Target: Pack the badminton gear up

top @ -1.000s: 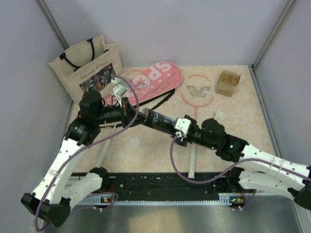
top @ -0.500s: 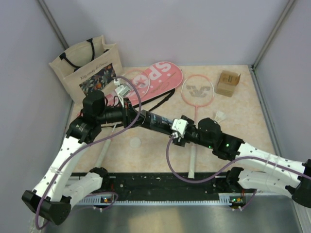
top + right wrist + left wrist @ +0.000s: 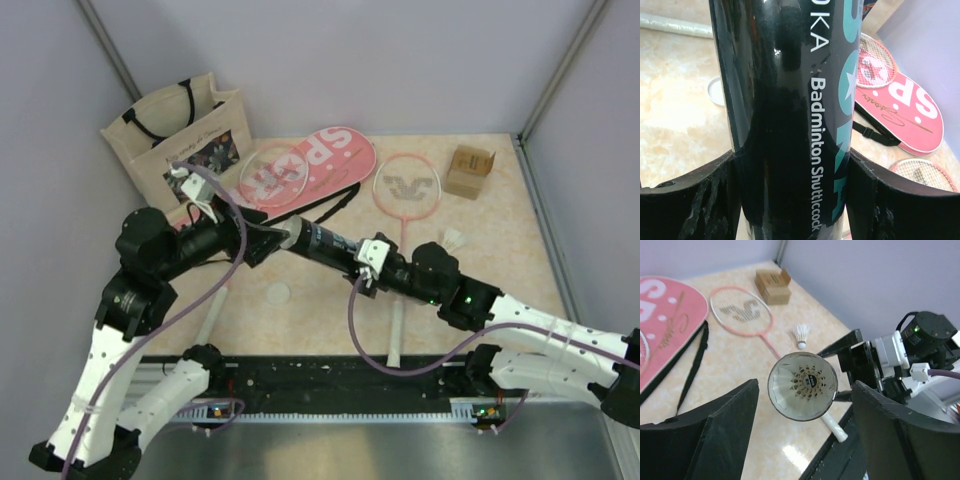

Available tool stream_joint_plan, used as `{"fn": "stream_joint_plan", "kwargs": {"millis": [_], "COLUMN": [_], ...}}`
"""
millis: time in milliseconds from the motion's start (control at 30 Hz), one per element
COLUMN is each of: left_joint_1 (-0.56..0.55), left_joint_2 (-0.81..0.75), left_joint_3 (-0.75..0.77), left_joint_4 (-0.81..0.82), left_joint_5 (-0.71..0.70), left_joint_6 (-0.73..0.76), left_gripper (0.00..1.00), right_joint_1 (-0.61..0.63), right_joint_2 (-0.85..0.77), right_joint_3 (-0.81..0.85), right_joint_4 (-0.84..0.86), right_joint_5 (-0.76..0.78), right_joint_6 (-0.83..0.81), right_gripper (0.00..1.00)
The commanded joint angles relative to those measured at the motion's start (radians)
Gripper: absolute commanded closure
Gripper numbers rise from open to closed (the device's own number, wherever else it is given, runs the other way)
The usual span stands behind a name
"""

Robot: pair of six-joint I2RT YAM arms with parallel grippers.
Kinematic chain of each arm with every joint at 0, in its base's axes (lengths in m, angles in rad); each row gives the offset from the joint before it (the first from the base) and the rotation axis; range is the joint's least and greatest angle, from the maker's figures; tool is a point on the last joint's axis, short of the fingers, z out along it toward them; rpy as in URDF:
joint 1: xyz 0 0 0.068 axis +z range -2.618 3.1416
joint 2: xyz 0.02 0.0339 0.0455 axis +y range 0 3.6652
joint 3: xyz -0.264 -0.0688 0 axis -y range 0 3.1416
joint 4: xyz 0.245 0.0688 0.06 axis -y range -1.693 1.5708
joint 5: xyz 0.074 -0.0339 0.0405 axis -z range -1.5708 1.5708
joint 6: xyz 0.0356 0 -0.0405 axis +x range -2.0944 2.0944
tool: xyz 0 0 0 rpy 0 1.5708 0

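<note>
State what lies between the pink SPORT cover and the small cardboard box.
A pink-framed racket, its head lying flat, seen in the top view.

Beige table (image 3: 510, 265), pink cover (image 3: 340, 155), racket (image 3: 405, 186), shuttlecock (image 3: 455, 240), cardboard box (image 3: 470, 171), tote bag (image 3: 190, 140)

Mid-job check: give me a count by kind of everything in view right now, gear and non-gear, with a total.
Rackets: 2
Shuttlecocks: 2 seen, one loose, one inside the tube mouth
Tube: 1
Cover: 1
Tote: 1
Box: 1
White disc: 1
Total: 9
</note>
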Motion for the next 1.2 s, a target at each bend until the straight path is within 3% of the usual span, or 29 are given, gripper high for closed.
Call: {"fn": "stream_joint_plan", "kwargs": {"millis": [0, 233, 367, 600, 1167], "left_joint_1": [-0.003, -0.002, -0.003, -0.006, -0.118], "left_joint_2": [-0.043, -0.127, -0.132, 0.035, 0.313], "left_joint_3": [0.006, -0.156, -0.322, -0.407, -0.505], "left_joint_4": [0.128, 0.275, 0.514, 0.904, 1.262], "left_joint_5": [-0.104, -0.073, 0.034, 0.164, 0.181], "left_joint_6": [-0.060, -0.074, -0.120, -0.306, -0.375], "left_gripper": [0.13, 0.10, 0.10, 0.10, 0.12], "right_joint_1": [0.007, 0.008, 0.007, 0.010, 0.015], "right_joint_2": [-0.024, 0.019, 0.040, 0.114, 0.212], "right_joint_3": [0.008, -0.003, -0.020, -0.026, -0.060], "right_joint_4": [0.139, 0.359, 0.467, 0.585, 0.748], "right_joint_5": [-0.001, 0.051, 0.045, -0.021, 0.004], "right_joint_6": [0.087, 0.378, 0.521, 0.670, 0.727], "right_gripper": [0.70, 0.68, 0.68, 0.65, 0.61]}}
